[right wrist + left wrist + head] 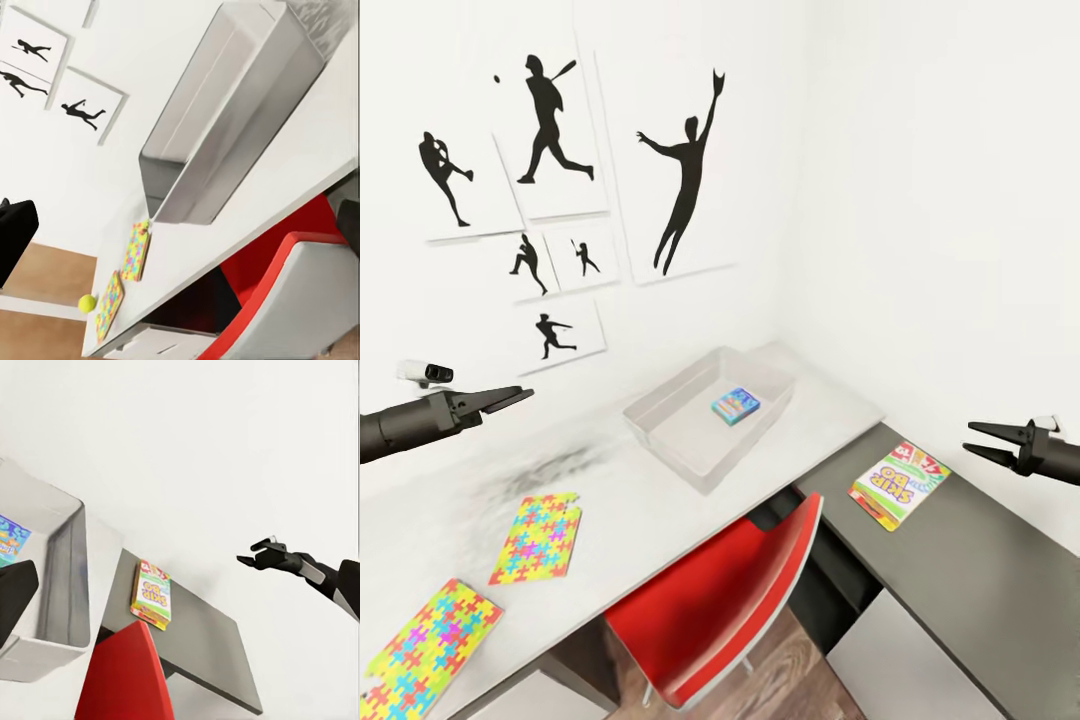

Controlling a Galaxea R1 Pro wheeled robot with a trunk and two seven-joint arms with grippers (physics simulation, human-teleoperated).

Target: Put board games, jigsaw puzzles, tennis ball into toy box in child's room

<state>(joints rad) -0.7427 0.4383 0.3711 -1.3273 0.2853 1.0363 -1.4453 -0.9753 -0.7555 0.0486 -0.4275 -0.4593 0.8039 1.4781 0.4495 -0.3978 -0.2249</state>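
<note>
The grey toy box (690, 435) stands on the pale table (620, 500) by the wall, with one blue board game (736, 404) lying inside it. A white and yellow SKIP BO board game (900, 484) lies on the lower dark side section. Two jigsaw puzzles (540, 537) (425, 648) lie flat near the table's left end. The tennis ball (88, 303) sits beside the nearer puzzle. My left gripper (510, 398) hovers left of the toy box, open and empty. My right gripper (972, 440) hangs open above the side section, right of the SKIP BO box.
A red and white swivel chair (710, 600) is tucked against the table's front edge below the toy box. Black sports silhouette pictures (550, 120) hang on the white wall behind. Wood floor (790, 670) shows under the chair.
</note>
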